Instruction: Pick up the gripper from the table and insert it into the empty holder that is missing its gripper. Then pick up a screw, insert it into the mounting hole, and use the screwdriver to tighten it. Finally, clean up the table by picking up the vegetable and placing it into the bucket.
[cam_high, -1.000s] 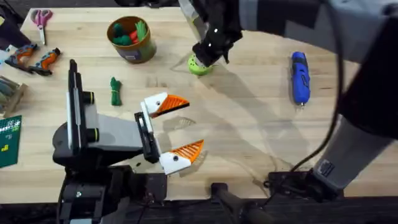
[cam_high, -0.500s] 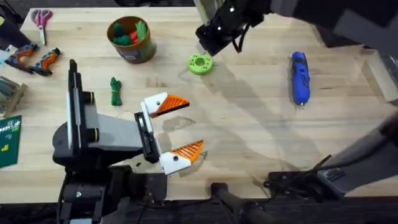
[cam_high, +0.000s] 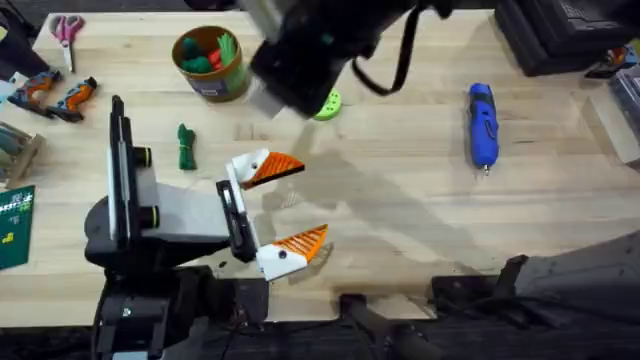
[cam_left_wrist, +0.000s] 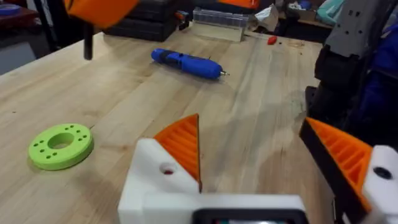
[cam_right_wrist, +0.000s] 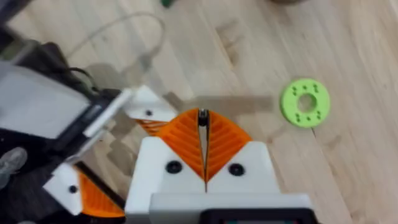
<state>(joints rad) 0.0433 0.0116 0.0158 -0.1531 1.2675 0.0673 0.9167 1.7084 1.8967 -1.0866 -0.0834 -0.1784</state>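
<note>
The left gripper (cam_high: 308, 200) lies low on the table with its two orange-tipped fingers spread wide, a mounting hole (cam_right_wrist: 148, 112) showing in one white block. Above and just beyond it, beside the lime ring (cam_high: 330, 101), the right gripper (cam_right_wrist: 203, 134) has its pads pressed together on a thin dark sliver, probably the screw (cam_right_wrist: 203, 118). The screw is likely light, stiff and slippery, best pinched near the head with the tip free, while the blue screwdriver (cam_high: 483, 122) waits far right.

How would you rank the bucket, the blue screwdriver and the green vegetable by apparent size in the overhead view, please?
1. bucket, largest
2. screwdriver, longer but much slimmer
3. vegetable, smallest
</note>
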